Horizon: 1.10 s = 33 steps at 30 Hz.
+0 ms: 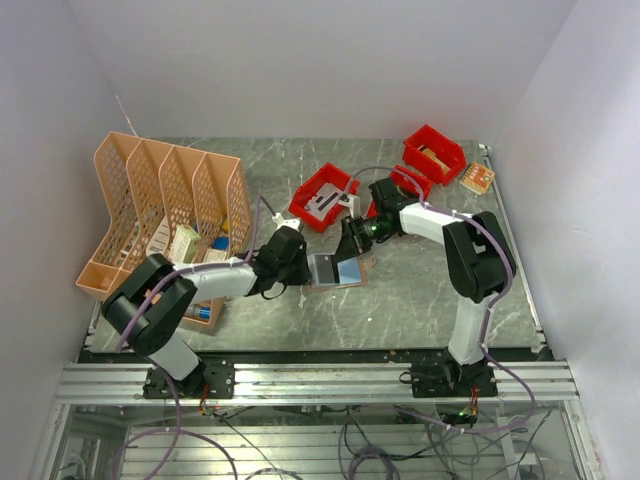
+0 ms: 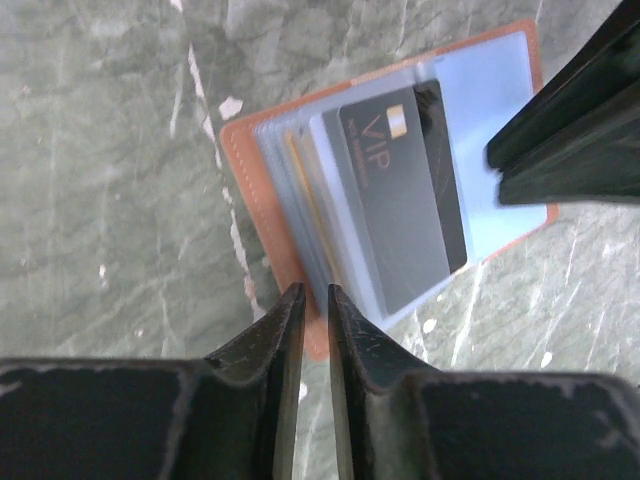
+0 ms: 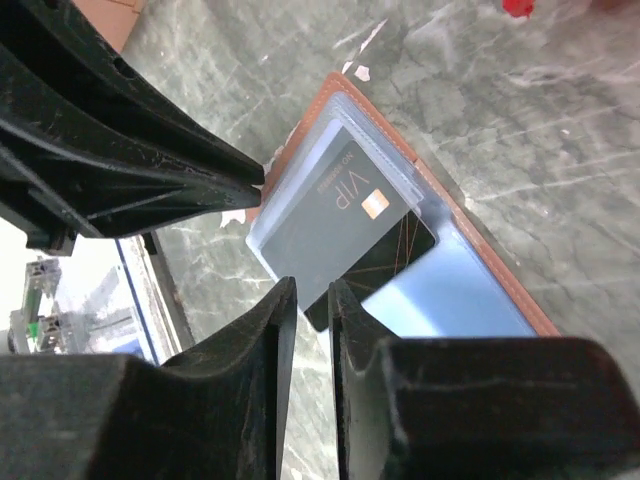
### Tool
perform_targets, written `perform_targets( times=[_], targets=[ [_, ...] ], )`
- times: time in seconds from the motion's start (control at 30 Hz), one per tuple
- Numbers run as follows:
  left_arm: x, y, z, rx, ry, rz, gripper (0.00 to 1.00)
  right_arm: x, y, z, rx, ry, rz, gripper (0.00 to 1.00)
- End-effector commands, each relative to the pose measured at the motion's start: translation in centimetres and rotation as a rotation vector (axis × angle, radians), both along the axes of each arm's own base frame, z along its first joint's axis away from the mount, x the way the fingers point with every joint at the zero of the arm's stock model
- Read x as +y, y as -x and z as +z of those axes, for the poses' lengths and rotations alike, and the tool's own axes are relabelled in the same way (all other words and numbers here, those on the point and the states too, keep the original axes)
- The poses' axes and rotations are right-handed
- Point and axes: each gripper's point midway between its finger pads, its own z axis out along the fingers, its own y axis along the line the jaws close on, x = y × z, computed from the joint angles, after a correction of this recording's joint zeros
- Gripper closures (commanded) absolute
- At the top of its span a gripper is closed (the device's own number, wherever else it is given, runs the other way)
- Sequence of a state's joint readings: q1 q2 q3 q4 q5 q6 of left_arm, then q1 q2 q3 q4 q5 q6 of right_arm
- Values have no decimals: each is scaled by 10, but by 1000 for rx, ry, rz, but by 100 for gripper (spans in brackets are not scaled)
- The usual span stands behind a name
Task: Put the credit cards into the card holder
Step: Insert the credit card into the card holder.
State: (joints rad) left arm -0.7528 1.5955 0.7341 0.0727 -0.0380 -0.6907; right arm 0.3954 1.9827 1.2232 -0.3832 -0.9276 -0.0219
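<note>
The tan card holder (image 1: 335, 270) lies open on the table between my grippers. In the left wrist view the card holder (image 2: 245, 170) shows clear stacked pockets. A dark card marked VIP (image 2: 400, 200) sits partly in a pocket, its black end sticking out. A light blue card (image 2: 490, 110) lies flat under it on the holder's other half. My left gripper (image 2: 312, 292) is slightly open with its tips at the holder's near edge. My right gripper (image 3: 308, 285) is slightly open with its tips at the corner of the dark card (image 3: 340, 220), beside the light blue card (image 3: 450, 300); it grips neither.
A peach mesh file rack (image 1: 165, 215) stands at the left. Red bins (image 1: 325, 197) (image 1: 435, 152) sit behind the grippers, and a small orange board (image 1: 477, 178) lies at the back right. White walls close in the table.
</note>
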Motion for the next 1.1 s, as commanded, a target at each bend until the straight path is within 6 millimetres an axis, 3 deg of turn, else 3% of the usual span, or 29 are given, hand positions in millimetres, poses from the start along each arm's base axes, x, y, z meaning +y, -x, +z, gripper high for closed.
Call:
perform_targets(
  times=[0.0,0.13,0.3,0.43,0.63,0.7,0.9,1.07],
  targets=[
    [16,9,11,-12,-19,42,71,-9,-6,14,-77,0,-11,77],
    [13,11,31,-46,57,44,60,-12,-6,0,-45,35,-21,72],
    [-13,13,43,-55,207,-18,50,-14,-6,-11,-19,66,-37,65],
    [-19,9,29,-31,218,-19,48,-14,-3,-18,13,64,-36,63],
    [-21,9,7,15,223,-22,51,-10,0,-18,51,39,-40,62],
    [-20,10,2,25,218,-22,53,-9,3,-27,84,39,-41,62],
    [-19,16,-4,41,231,-36,55,-4,6,-30,139,7,-40,63],
    [-22,18,-7,51,237,-50,56,3,7,-19,141,-47,-29,64]
  ],
)
